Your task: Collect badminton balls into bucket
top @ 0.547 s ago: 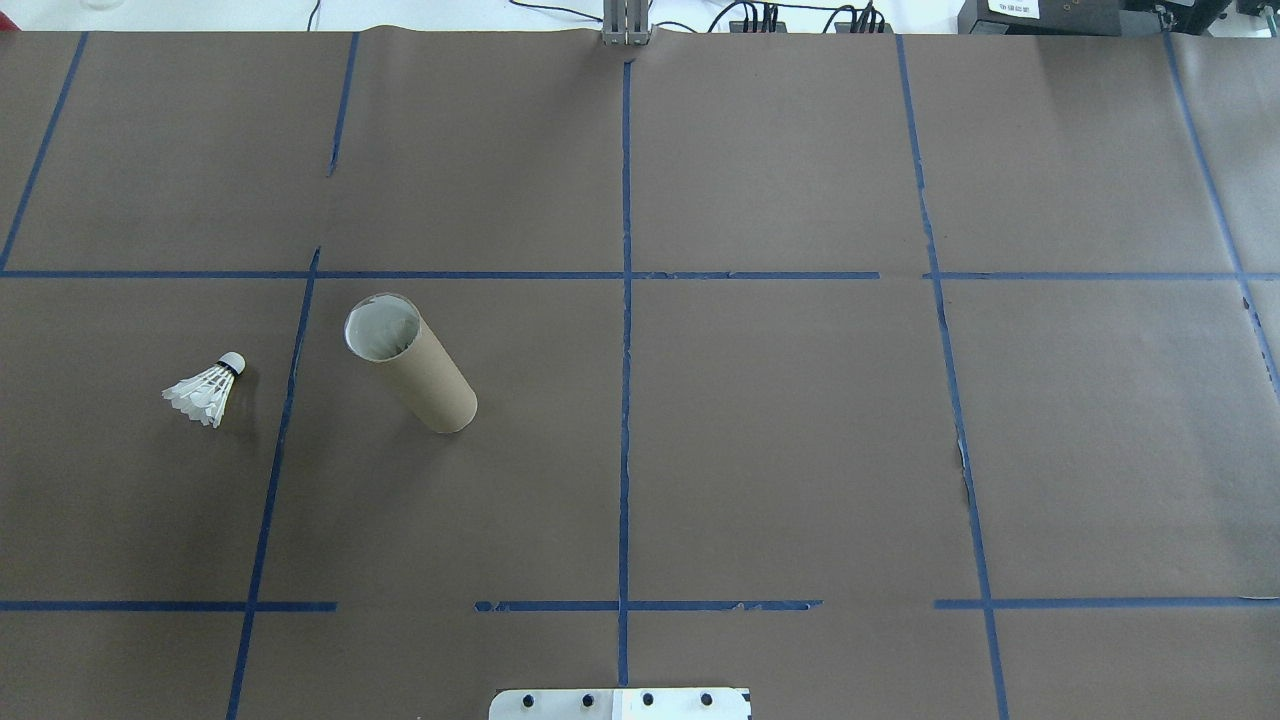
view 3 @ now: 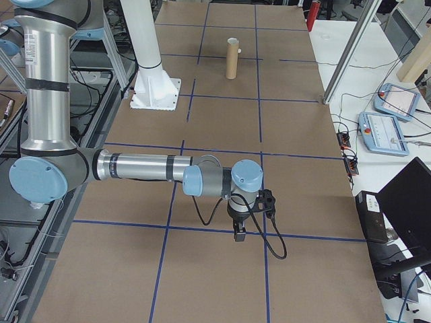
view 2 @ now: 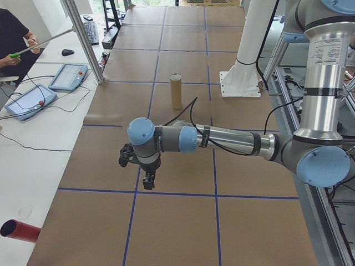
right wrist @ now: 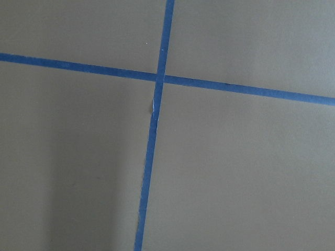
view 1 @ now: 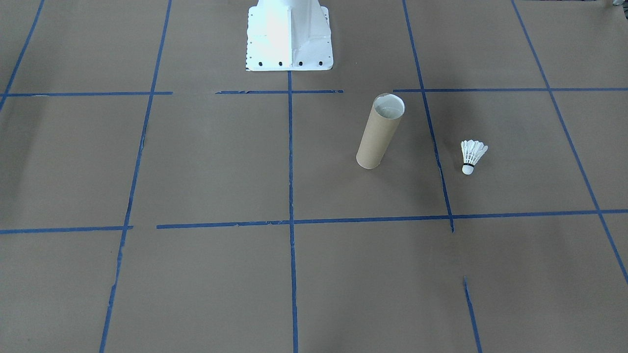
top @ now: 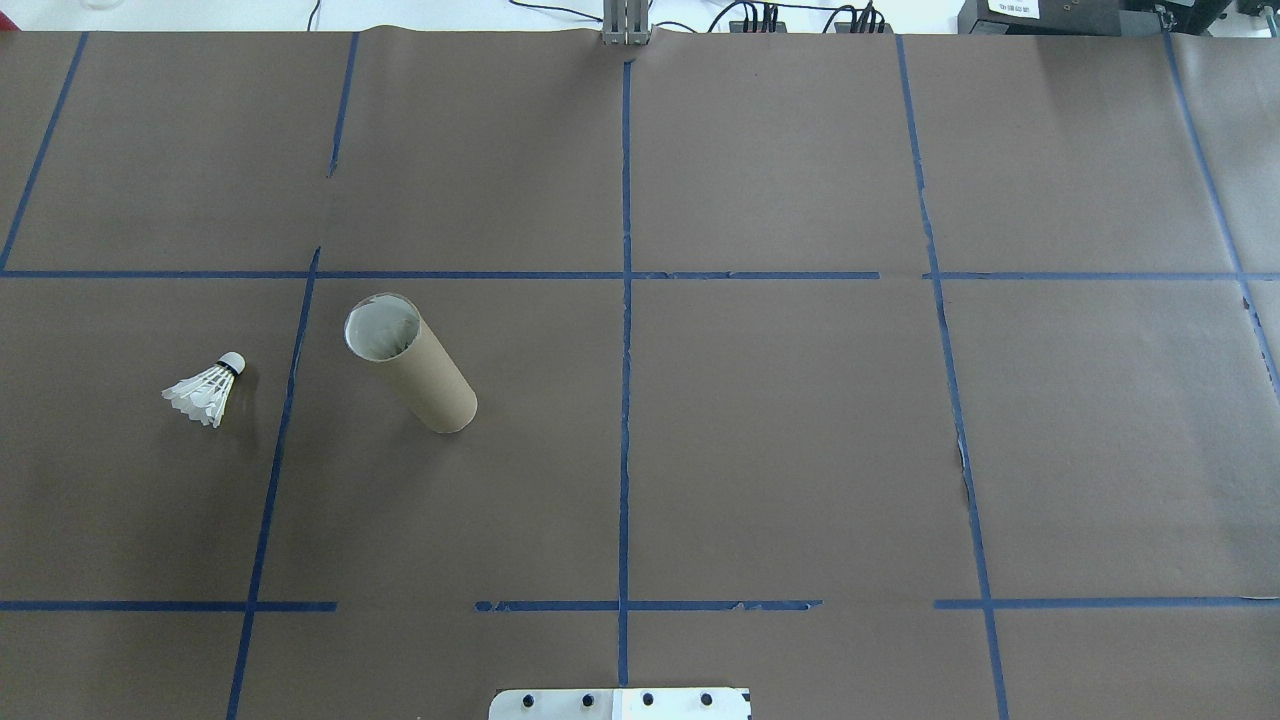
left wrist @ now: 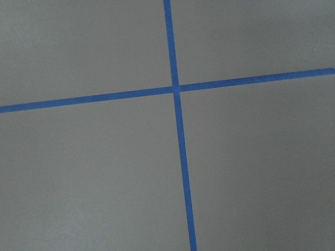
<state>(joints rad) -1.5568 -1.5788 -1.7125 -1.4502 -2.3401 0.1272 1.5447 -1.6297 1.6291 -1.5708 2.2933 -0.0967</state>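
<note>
A white feather shuttlecock (top: 205, 390) lies on its side on the brown paper, left of the tube, its cork tip pointing away from the robot; the front-facing view also shows the shuttlecock (view 1: 472, 154). The tan cardboard tube (top: 412, 365) stands upright with its mouth open, and the same tube (view 1: 379, 132) shows a pale inner wall. My left gripper (view 2: 148, 180) hangs over the table's left end, far from both. My right gripper (view 3: 239, 232) hangs over the right end. Both show only in side views, so whether they are open I cannot tell.
The white robot base (view 1: 288, 34) stands at the table's near middle. Blue tape lines (top: 625, 350) grid the brown paper. A person (view 2: 14, 47) with a green-tipped stick sits by tablets (view 2: 28, 101) beyond the far edge. A red cylinder (view 2: 19, 230) lies off the table.
</note>
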